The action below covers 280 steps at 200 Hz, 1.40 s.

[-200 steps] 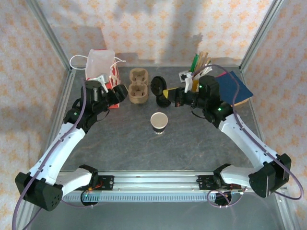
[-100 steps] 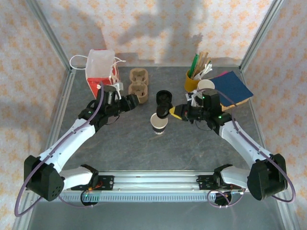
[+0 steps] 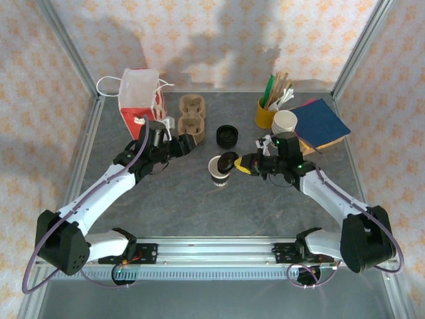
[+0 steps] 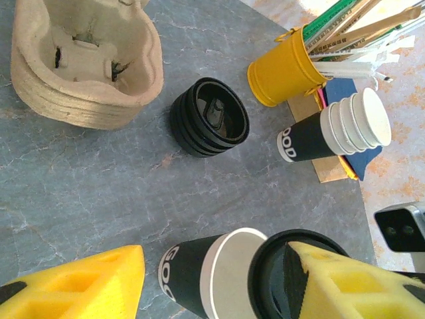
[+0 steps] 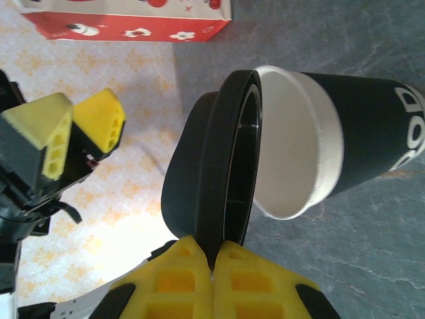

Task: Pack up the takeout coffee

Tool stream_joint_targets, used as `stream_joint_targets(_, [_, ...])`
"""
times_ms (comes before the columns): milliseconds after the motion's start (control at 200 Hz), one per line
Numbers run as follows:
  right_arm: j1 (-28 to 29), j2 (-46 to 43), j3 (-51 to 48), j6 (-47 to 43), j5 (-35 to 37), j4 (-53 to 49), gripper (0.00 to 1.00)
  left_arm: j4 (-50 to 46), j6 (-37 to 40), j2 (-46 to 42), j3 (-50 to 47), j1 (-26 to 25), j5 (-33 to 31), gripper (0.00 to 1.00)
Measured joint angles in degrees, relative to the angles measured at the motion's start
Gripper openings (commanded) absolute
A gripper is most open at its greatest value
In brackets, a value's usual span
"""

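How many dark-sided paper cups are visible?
2. One cup stands open mid-table, the right gripper holding a black lid tilted at its rim. The other cup is outermost in the stack beside the yellow cup; those inside show only rims.

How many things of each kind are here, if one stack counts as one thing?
dark cup: 1
held lid: 1
cup stack: 1
yellow cup: 1
lid stack: 1
carrier stack: 1
bag: 1
blue pad: 1
Total: 8
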Motion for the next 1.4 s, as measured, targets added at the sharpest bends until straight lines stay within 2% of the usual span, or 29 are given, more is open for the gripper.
stream_joint_targets(100, [0.0,1.2,-0.6,0.0,0.0,0.0,0.00,0.1,0.0,0.0,0.0,0.0,0.0,0.59])
stream_joint_targets(320, [0.0,2.1,-0.8,-0.1,0.1,0.6,0.18,0.1,0.0,0.0,0.0,0.0,-0.2,0.59])
stream_joint_targets(400, [0.0,2.6,-0.9,-0.3,0.4,0.6,0.22,0.1,0.0,0.0,0.0,0.0,-0.2,0.59])
stream_joint_targets(1146, [2.3,7.2,-0.1,-2.4,3.6,-0.3,0.27,0.1,0.0,0.0,0.0,0.0,-0.2,0.59])
stream_joint_targets(1401, [2.6,7.7,4.5,-6.3,7.7,-6.4,0.40,0.1,0.1,0.0,0.0,0.0,-0.2,0.60])
